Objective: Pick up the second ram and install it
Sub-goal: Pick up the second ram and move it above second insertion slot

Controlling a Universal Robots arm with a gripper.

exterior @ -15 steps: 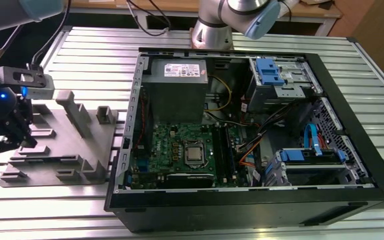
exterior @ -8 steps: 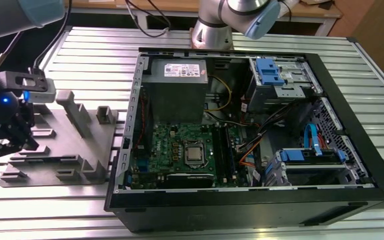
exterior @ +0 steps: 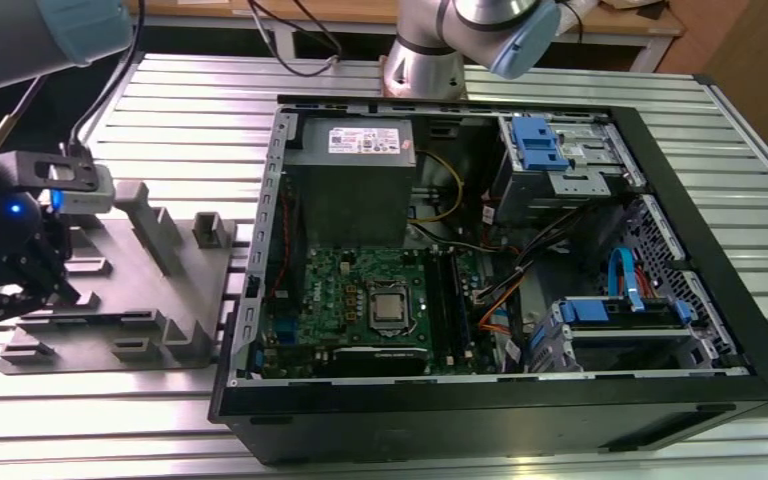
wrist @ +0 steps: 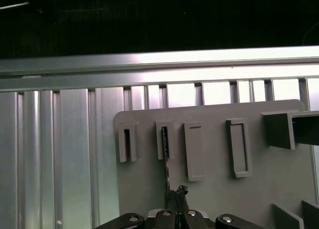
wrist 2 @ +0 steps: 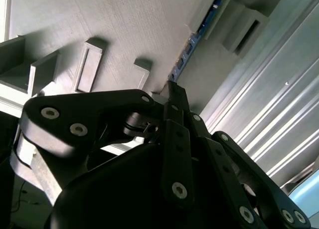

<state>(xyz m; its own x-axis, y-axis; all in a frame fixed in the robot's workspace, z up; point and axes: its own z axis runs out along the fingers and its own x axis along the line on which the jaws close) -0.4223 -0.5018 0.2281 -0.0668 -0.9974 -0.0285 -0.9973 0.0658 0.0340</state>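
Observation:
The second ram (wrist: 166, 161) is a thin dark stick seen edge-on, standing on the grey holder tray (wrist: 214, 199) with its far end in a slotted post (wrist: 164, 139). In the second wrist view the ram (wrist 2: 192, 42) shows a blue-dark edge running from the black fingers to a post. My gripper (wrist: 177, 193) is shut on the ram's near end, fingers pressed together (wrist 2: 172, 92). In the exterior view my gripper (exterior: 57, 290) hangs low over the tray (exterior: 131, 300) at the exterior view's left, well apart from the motherboard's memory slots (exterior: 447, 300).
An open black computer case (exterior: 491, 405) lies at the exterior view's middle, with motherboard (exterior: 357, 300), power supply (exterior: 351, 180), cables and blue drive cages (exterior: 544, 140). Another arm's base (exterior: 424, 60) stands behind it. The table (exterior: 197, 90) is ribbed aluminium. Several grey posts (exterior: 211, 230) rise from the tray.

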